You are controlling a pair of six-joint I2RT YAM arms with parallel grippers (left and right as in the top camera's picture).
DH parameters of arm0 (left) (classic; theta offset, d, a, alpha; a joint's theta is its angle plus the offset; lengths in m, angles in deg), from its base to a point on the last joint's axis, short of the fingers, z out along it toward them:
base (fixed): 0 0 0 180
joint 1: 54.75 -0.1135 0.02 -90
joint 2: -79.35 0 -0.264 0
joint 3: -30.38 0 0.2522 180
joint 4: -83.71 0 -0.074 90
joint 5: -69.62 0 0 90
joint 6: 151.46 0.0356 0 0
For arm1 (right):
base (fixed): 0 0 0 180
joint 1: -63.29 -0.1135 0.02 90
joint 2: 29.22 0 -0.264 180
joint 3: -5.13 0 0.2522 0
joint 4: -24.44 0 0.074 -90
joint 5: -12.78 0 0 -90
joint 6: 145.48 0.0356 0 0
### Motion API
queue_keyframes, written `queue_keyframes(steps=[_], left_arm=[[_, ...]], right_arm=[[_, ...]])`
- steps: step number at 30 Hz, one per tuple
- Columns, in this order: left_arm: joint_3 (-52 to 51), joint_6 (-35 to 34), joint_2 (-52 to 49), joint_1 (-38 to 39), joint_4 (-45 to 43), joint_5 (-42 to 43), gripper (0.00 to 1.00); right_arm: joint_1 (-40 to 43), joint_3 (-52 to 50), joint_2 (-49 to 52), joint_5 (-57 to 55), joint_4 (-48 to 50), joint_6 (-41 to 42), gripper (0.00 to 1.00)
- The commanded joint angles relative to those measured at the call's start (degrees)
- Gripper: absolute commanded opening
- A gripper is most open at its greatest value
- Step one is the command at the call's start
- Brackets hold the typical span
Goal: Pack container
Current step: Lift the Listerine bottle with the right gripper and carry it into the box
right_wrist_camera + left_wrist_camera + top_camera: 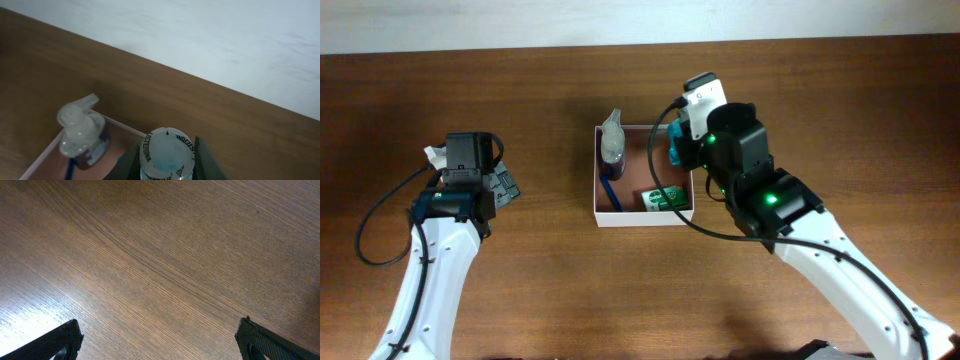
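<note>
The container (640, 217), a shallow white-walled box with a reddish-brown inside, sits mid-table. My right gripper (680, 148) is shut on the teal mouthwash bottle (676, 150) over the box's far right corner. In the right wrist view the bottle's white cap (166, 152) stands upright between my fingers (131, 162), with the container's rim (40, 156) to the left. Inside are a clear pump bottle (612, 140), a blue toothbrush (610, 190) and a green packet (665, 198). My left gripper (470, 168) is open over bare wood at the far left, nothing between its fingertips (62, 340).
The wooden table (550, 280) ends at a pale wall along its far edge (210, 45). The pump bottle (82, 130) stands in the box's far left corner, close to the held bottle. My right arm (840, 270) crosses the lower right.
</note>
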Motion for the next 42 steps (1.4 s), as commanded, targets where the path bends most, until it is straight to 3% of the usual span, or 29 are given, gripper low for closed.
queue_keyframes(steps=[1,26,31,42], left_arm=[[1.2,0.3,0.9,-0.2,0.0,-1.0,0.99],[1.2,0.3,0.9,-0.2,0.0,-1.0,0.99],[1.2,0.3,0.9,-0.2,0.0,-1.0,0.99],[1.2,0.3,0.9,-0.2,0.0,-1.0,0.99]], right_arm=[[-0.6,1.0,1.4,4.4,2.7,0.3,0.18],[-0.6,1.0,16.2,3.9,16.6,12.9,0.18],[-0.6,1.0,16.9,-2.8,16.2,15.3,0.17],[-0.6,1.0,17.2,-3.8,13.9,15.8,0.18]])
